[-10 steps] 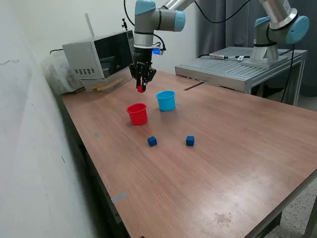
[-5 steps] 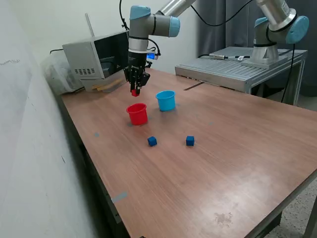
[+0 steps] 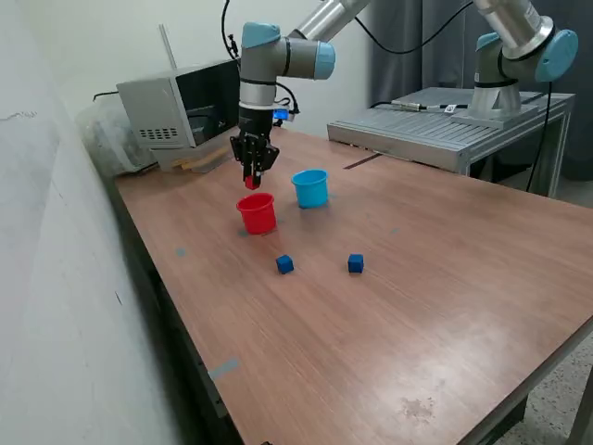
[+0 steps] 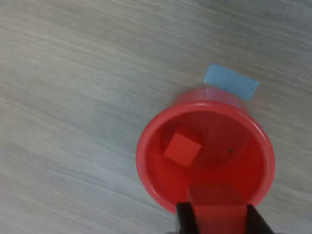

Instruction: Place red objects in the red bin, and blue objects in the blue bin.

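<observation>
Red cube point(image 4: 182, 149) inside red cup point(image 4: 151, 175)

Silver arm point(image 3: 320, 20), light-blue joint caps, black cable, black tool point(image 3: 252, 176)

A robotics lab or workshop — a plain wooden bench point(image 3: 417, 278) against a bare white wall point(image 3: 56, 278), with one arm point(image 3: 269, 56) working over it. A second arm point(image 3: 519, 46) stands on a metal table point(image 3: 435, 130) beyond — cables and grey box equipment point(image 3: 185, 107) nearby.
</observation>
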{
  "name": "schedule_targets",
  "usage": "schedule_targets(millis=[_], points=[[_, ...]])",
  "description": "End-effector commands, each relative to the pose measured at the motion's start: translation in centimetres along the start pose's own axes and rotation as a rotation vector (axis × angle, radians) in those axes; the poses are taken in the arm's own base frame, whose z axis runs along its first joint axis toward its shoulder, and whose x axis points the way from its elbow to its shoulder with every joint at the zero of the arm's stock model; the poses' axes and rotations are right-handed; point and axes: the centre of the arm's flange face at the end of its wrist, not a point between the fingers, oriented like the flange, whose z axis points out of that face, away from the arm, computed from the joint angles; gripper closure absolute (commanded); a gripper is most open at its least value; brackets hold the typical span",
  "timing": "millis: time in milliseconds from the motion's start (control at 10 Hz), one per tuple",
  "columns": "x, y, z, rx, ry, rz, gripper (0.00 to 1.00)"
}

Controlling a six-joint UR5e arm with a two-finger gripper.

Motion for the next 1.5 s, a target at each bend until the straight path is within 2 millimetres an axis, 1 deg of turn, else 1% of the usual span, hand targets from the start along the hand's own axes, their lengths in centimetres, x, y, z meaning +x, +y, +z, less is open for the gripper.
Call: schedule_targets(millis=[0, 300, 400, 500, 600, 800, 900, 1100, 1200, 1300, 1400], points=[[0.1, 0.1, 0.4, -0.009, -0.008, 0.0, 0.0], [0.4, 0.0, 0.5, -0.002, -0.01, -0.003, 0.0], [0.7, 0.1, 0.5, 0.0, -0.008, -0.008, 0.0], [1.6, 0.3, 0.5, 0.0, -0.003, -0.02, 0.0], [3.9, 0.9, 0.4, 0.002, 0.017, -0.056, 0.0], [7.0, 1.7, -0.2, 0.002, 0.037, -0.128, 0.0], [9.0, 2.0, -0.4, 0.017, 0.072, -0.176, 0.0], [13.7, 1.4, -0.7, 0.029, 0.136, -0.235, 0.0], [15.4, 0.9, -0.6, 0.042, 0.149, -0.254, 0.0], [18.7, 0.7, -1.1, 0.045, 0.165, -0.32, 0.0], [20.6, 0.2, -1.1, 0.054, 0.177, -0.354, 0.0]])
